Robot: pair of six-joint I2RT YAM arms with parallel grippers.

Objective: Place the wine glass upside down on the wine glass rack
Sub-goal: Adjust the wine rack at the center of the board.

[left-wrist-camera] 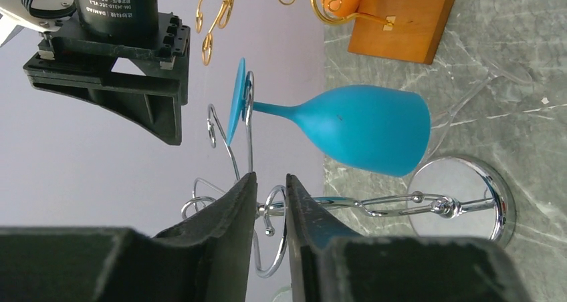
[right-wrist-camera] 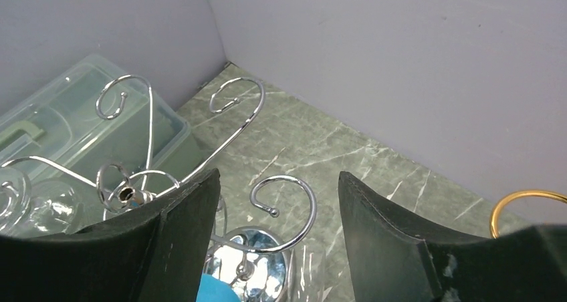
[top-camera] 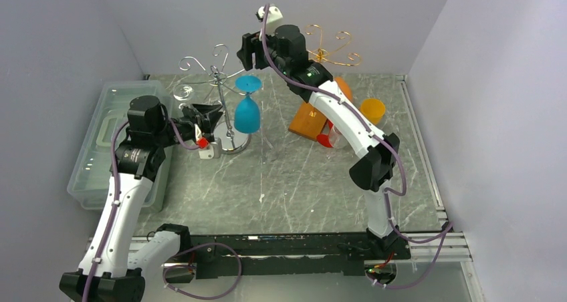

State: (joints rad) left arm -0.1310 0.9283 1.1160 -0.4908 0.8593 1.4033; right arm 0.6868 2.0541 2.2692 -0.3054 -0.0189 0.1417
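Toward the back left of the desk (top-camera: 287, 182), the blue wine glass (top-camera: 247, 115) hangs bowl-down from an arm of the chrome wine glass rack (top-camera: 217, 81), its foot caught in a hook just above the stem. The left arm's fingers (left-wrist-camera: 227, 222) sit nearly together at one of the rack's curled arms; whether they press on it cannot be told. The right arm's fingers (right-wrist-camera: 180, 228) are spread wide and empty above the rack's curled hooks. A clear plastic bin (top-camera: 93, 155) lies left of the rack.
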